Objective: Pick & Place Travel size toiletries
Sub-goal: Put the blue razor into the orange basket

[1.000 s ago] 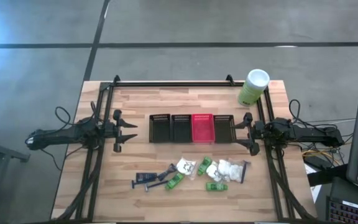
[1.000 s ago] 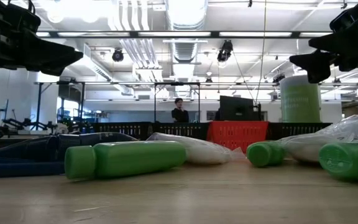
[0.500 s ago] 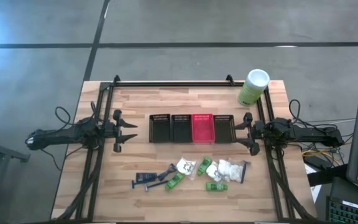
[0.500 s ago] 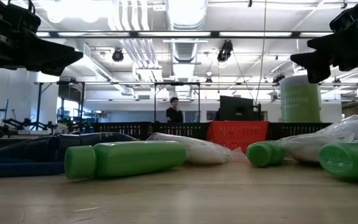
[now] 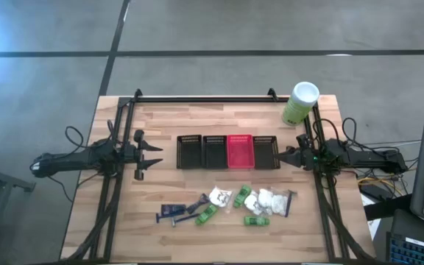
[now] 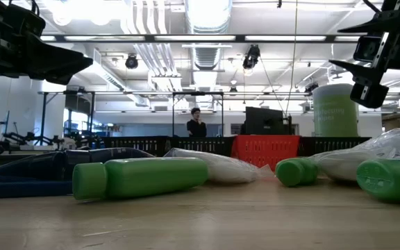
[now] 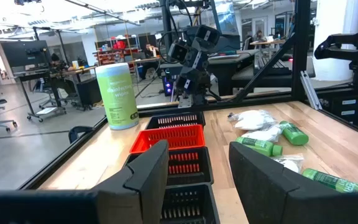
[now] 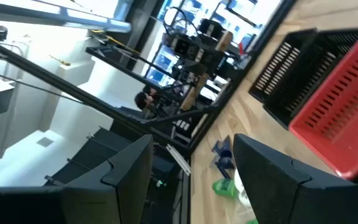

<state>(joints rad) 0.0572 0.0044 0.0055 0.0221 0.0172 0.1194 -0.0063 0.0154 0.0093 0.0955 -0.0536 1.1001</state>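
Note:
The travel size toiletries lie loose on the near middle of the table: green bottles (image 5: 207, 214) (image 5: 256, 220) (image 6: 141, 178), white packets (image 5: 219, 196) (image 5: 269, 199) and dark razor sticks (image 5: 172, 212). All rest flat on the wood. My left gripper (image 5: 157, 155) (image 7: 197, 163) hangs open above the table's left side, pointing level toward the baskets. My right gripper (image 5: 280, 155) (image 8: 191, 155) hangs open above the right side, rolled over on its side, facing the left one. Neither has anything between its fingers.
A row of three black mesh baskets (image 5: 203, 152) and one red basket (image 5: 240, 152) stands mid-table between the grippers. A pale-green canister (image 5: 300, 103) with a white lid stands at the far right corner. A black frame (image 5: 205, 98) rims the table. A person (image 6: 196, 126) is far off in the room.
My right gripper has rolled about the line it points along, staying in place above the table's right side. The left arm and the toiletries have kept still.

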